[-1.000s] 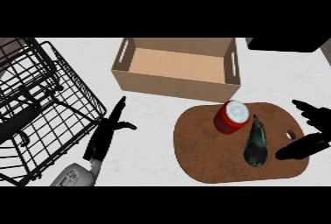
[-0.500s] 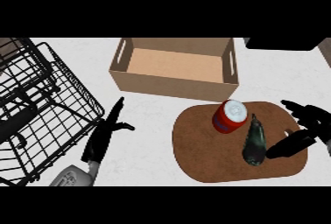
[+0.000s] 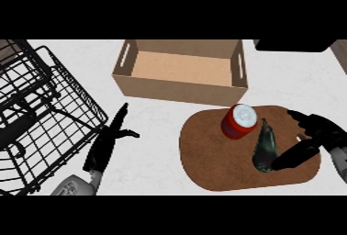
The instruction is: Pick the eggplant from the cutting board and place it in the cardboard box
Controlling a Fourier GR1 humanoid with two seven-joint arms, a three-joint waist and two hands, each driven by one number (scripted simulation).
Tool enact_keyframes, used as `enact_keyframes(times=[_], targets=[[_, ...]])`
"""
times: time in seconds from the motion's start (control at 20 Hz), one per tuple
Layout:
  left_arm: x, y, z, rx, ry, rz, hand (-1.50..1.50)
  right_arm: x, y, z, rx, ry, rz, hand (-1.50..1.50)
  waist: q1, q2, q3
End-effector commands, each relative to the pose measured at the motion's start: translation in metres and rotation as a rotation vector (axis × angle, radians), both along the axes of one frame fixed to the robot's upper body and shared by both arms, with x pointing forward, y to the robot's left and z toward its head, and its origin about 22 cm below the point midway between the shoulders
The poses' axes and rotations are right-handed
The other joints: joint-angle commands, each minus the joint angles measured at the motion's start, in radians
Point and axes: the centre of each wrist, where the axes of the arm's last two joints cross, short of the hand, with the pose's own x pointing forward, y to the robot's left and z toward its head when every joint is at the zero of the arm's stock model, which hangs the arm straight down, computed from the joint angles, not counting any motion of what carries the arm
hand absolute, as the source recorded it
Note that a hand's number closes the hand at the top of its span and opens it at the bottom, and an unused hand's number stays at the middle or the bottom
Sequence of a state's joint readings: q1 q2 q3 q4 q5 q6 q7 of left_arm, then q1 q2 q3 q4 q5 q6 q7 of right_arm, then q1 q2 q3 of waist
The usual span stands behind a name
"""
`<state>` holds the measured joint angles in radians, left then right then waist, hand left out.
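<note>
Over the last second the robot's black right hand [image 3: 313,141] had slid inward from the 3 o'clock edge — its thumb now reached the lower end of the dark green, elongated eggplant [image 3: 265,148], while the fingers stood spread apart at the eggplant's 3 o'clock side. Nothing was pinched yet; I judged the grasp about to close, with the lift still to come. The eggplant lay where it had been, crosswise on the rounded brown wooden cutting board [image 3: 217,174], just beside a red can with a white lid [image 3: 238,121] at its 10 o'clock. The open tan cardboard box [image 3: 181,87] waited at the board's 11 o'clock, nothing visible in it.

The left hand [image 3: 108,144] rested at 8 o'clock, fingers straight and together, thumb out — unmoved beside the black wire basket [image 3: 47,119].

Whether the right thumb actually touched the eggplant was hard to make out, dark on dark. The right forearm was cut off at the edge.
</note>
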<state>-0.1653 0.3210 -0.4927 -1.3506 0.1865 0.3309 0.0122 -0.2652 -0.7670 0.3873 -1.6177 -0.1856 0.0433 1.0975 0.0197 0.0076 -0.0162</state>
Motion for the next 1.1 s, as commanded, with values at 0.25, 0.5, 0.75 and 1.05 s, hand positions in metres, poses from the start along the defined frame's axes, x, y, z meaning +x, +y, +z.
enact_keyframes(times=[0.25,0.5,0.75,1.05], targets=[[0.01,0.05,0.024,0.144,-0.114,0.196,0.0,0.006,0.01,-0.008,-0.043,0.068,-0.069,-1.5,0.018,-0.012,0.016],[0.01,0.062,0.024,0.125,-0.093,0.194,0.0,0.007,0.021,-0.013,-0.037,0.05,-0.064,-1.5,0.016,-0.01,0.016],[0.007,0.07,0.028,0.146,-0.084,0.198,0.0,0.001,0.011,-0.026,-0.031,0.061,-0.068,-1.5,0.006,-0.013,0.016],[0.003,0.064,0.025,0.12,-0.09,0.206,0.0,-0.002,0.024,-0.042,-0.022,0.074,-0.053,-1.5,0.009,-0.013,0.016]])
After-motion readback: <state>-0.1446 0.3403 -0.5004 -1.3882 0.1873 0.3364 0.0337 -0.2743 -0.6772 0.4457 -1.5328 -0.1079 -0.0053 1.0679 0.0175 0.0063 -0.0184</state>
